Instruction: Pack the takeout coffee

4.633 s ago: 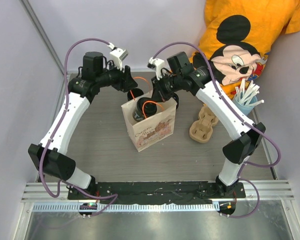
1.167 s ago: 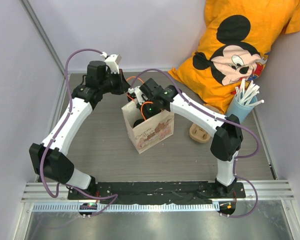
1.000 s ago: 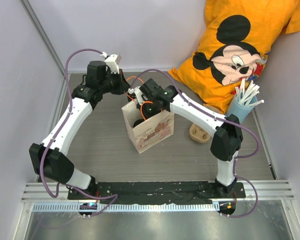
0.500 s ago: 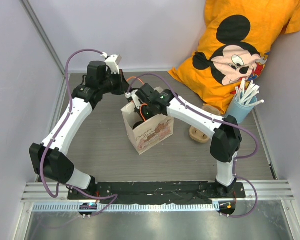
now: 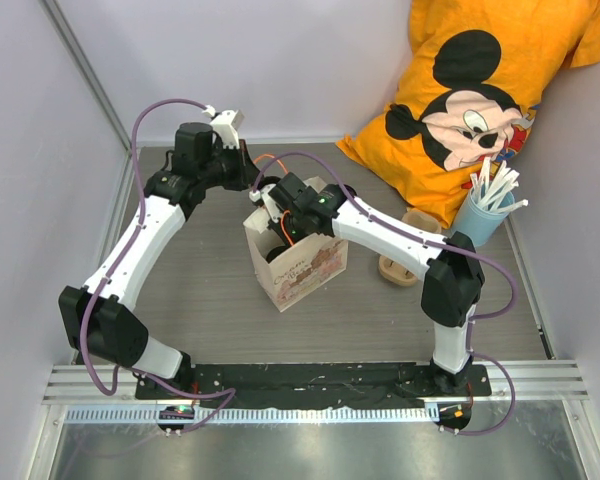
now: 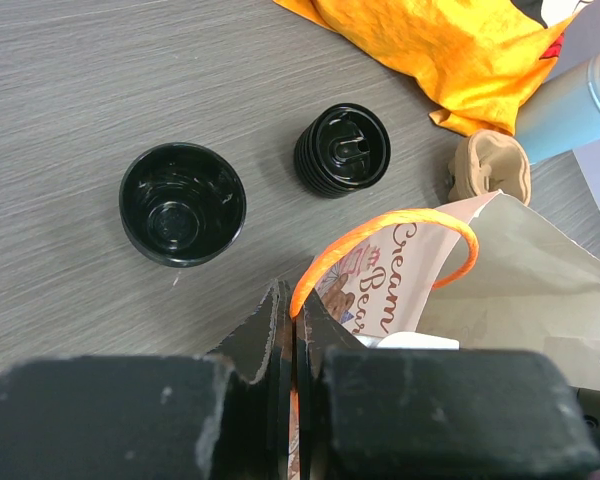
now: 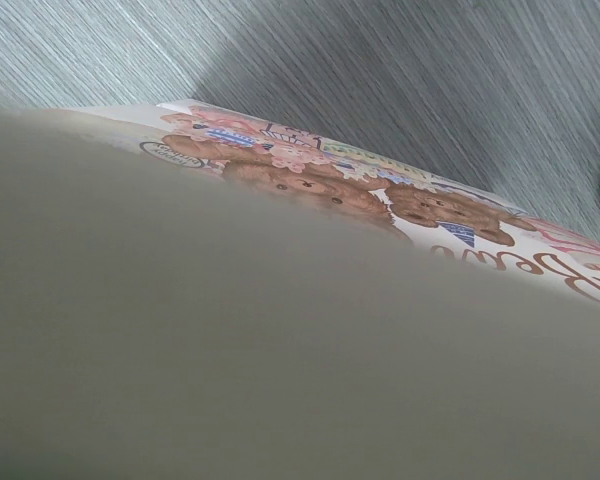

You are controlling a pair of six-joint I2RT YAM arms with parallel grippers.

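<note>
While the left gripper (image 6: 290,330) pinches the bag's (image 5: 305,265) handle (image 6: 380,235), the right gripper (image 5: 280,235) is closed down inside the bag, holding I can't tell what. An open cup (image 6: 183,203) and a lid (image 6: 342,150) sit on the surface (image 6: 80,80) just far of the bag. Looks like the drop-in step; next it'd need a clean lift out.

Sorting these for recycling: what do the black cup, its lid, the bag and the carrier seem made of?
Cup: likely glossy black plastic, sharp highlights inside. Lid: same shiny moulded plastic, ribbed side. Bag: matte printed paper, creased folds. Carrier: seemingly beige moulded pulp, dull and rough.
</note>
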